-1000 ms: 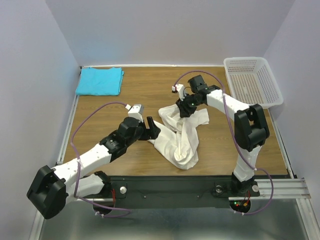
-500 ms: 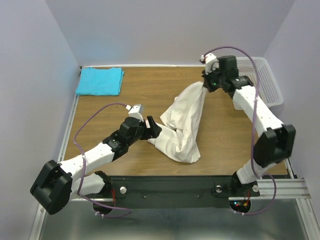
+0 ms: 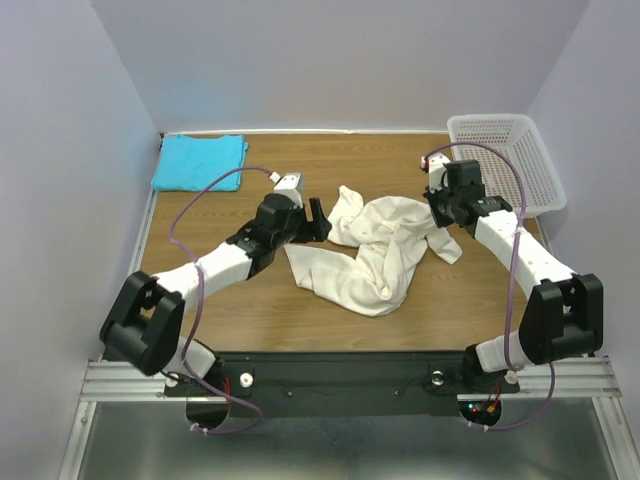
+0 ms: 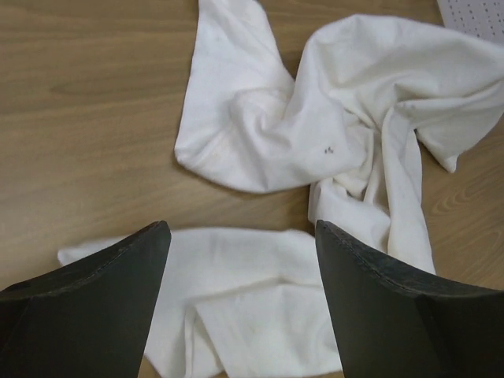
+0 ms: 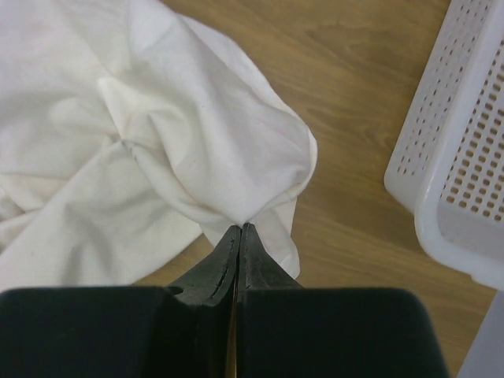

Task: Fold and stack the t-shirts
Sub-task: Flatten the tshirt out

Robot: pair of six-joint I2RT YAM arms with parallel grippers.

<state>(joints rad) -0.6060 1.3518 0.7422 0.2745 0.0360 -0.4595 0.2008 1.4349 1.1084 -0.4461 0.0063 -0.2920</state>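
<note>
Woodgrain table (image 3: pixel 450 300) | crumpled cream t-shirt (image 3: pixel 385 250) | left gripper (image 4: pixel 240 232) spread | right gripper (image 5: pixel 239 230) pinching its fold

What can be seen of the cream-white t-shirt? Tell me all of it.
The cream-white t-shirt is plain soft cloth, unfolded, lying crumpled and twisted on the wooden table near its middle, with deep folds and one flatter flap spread toward the left. The right gripper is shut on a fold at its right edge. The left gripper is open above the flatter part; contact cannot be told. The shirt lies apart from the white mesh basket.
</note>
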